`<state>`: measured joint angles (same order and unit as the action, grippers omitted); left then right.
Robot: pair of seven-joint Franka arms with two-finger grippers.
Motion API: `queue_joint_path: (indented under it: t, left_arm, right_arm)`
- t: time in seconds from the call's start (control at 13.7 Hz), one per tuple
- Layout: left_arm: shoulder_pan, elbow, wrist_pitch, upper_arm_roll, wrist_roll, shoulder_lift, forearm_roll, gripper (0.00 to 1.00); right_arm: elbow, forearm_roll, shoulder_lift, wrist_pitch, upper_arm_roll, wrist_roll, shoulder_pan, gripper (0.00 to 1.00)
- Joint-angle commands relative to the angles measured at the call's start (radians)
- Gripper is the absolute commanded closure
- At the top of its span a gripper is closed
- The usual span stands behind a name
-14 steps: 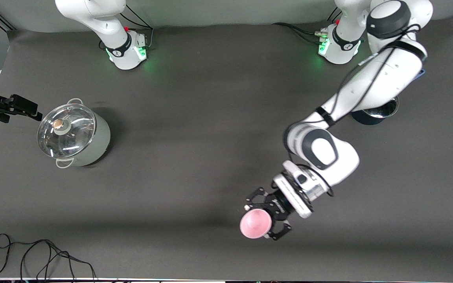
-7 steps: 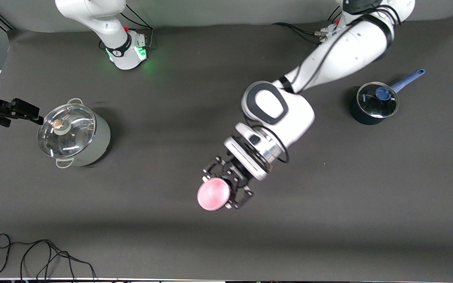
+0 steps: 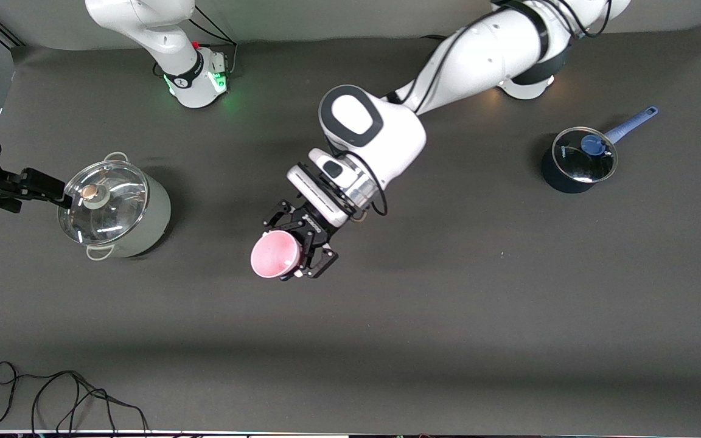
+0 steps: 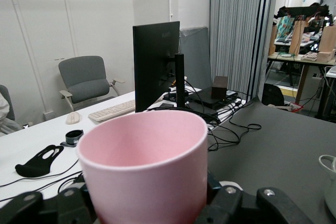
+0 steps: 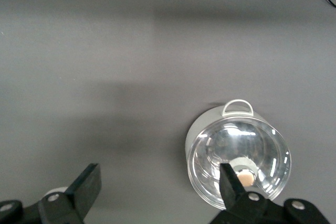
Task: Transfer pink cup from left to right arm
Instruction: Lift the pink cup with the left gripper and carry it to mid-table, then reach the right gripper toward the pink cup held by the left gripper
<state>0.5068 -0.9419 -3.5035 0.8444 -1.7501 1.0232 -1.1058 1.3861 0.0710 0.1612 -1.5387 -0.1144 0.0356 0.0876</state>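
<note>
The left gripper point(image 3: 303, 246) is up over the middle of the table, clenched around the pink cup point(image 3: 274, 255); the cup is held roughly upright, its open mouth turned up toward the front camera, well apart from the steel pot and lifted off the mat; in the left wrist view the cup point(image 4: 144, 169) fills the foreground, its lower body seated between the black fingers point(image 4: 50, 207), rim free above them.

Now the right gripper point(image 3: 25, 184); it hovers just beside the steel pot, at the edge nearest the right arm's end of the table, fingers spread wide and holding nothing; its own camera looks straight down past the parted fingers point(image 5: 86, 184) onto the pot's glass lid point(image 5: 239, 162); that arm looks to be waiting for the delivery.

How will this cup handle? It looks like thin plain plastic, light, stiff enough to take a squeeze yet smooth and tapered; a pinch on the narrow end could let it slide out, so I'd judge the safer hold is across the wall nearer the wide rim, the part the left fingers leave bare; no handle to catch, so the receiving fingers must straddle the body squarely; fragile it isn't, a drop onto the mat would probably just send it rolling.

A small blue saucepan point(image 3: 577, 162) sits well away from the steel pot, toward the left arm's end, out of play.
</note>
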Motion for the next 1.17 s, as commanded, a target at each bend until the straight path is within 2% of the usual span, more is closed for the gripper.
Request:
queue_joint_path:
  t: [0.0, 0.07, 0.15, 0.22, 0.73, 1.1]
  left_arm:
    - [0.177, 0.078, -0.005, -0.282, 0.223, -0.012, 0.000, 1.00]
    - [0.215, 0.072, -0.005, -0.357, 0.295, -0.023, 0.000, 1.00]
    - [0.235, 0.072, -0.003, -0.401, 0.337, -0.025, 0.000, 1.00]
    - [0.237, 0.072, -0.003, -0.410, 0.348, -0.025, 0.000, 1.00]
    - [0.242, 0.072, -0.003, -0.410, 0.350, -0.026, 0.000, 1.00]
    - [0.242, 0.072, -0.003, -0.410, 0.353, -0.026, 0.000, 1.00]
  right_arm:
    - [-0.192, 0.030, 0.130, 0.008, 0.001, -0.095, 0.033, 0.01]
    - [-0.247, 0.032, 0.170, 0.008, 0.004, -0.152, 0.050, 0.01]
    - [-0.275, 0.032, 0.190, 0.006, 0.004, -0.218, 0.075, 0.01]
    - [-0.294, 0.030, 0.202, 0.005, 0.004, -0.258, 0.095, 0.01]
    - [-0.358, 0.032, 0.230, -0.034, 0.007, -0.443, 0.251, 0.01]
    - [-0.372, 0.027, 0.265, -0.080, 0.027, -0.681, 0.340, 0.01]
